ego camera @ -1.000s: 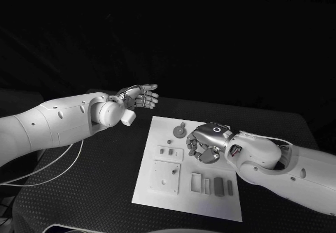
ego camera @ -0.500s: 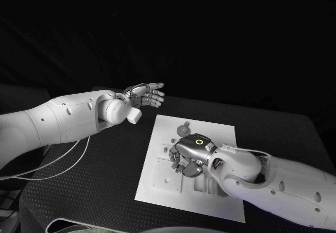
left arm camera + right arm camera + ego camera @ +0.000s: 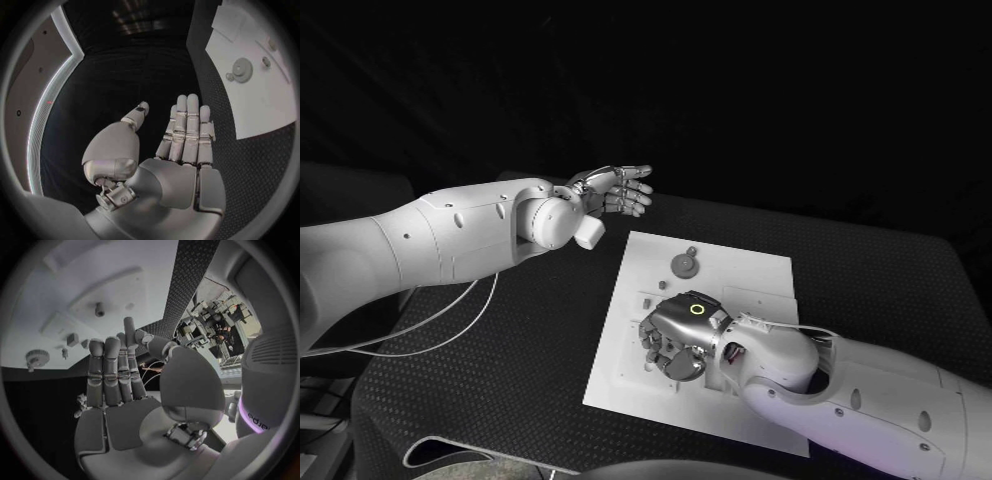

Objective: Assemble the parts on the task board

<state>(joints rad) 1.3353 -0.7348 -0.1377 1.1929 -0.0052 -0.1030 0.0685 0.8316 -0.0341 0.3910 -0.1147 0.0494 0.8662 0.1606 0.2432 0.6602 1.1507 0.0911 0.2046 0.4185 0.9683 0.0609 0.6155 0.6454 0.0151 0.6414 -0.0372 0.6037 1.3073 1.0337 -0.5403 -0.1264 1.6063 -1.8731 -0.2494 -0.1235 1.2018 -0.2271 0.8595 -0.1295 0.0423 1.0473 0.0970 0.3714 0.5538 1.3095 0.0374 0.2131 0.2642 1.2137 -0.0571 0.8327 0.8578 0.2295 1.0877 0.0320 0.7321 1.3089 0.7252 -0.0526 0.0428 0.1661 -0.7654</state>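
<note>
The white task board point(image 3: 740, 275) lies in the middle of the black table. A round grey gear point(image 3: 684, 265) sits near its far end. My right hand point(image 3: 678, 335) is low over the board's left middle and covers the parts there. In the right wrist view that hand point(image 3: 115, 377) has its fingers curled with a small grey peg held between thumb and fingertips, above the board point(image 3: 94, 285), with a peg point(image 3: 99, 309) and the gear point(image 3: 37, 358) beyond. My left hand point(image 3: 615, 190) hovers open past the board's far left corner. Its fingers point(image 3: 187, 132) are straight and empty, with the board point(image 3: 256, 95) beside it.
A pale cable point(image 3: 437, 325) loops over the table under my left arm. Black table surface point(image 3: 877, 270) lies bare to the board's right and far side. Small recesses and low blocks point(image 3: 651, 300) mark the board near my right hand.
My right hand has slid across the board toward its near left part and now covers the slots there. My left hand has kept its open pose. The camera has shifted a little.
</note>
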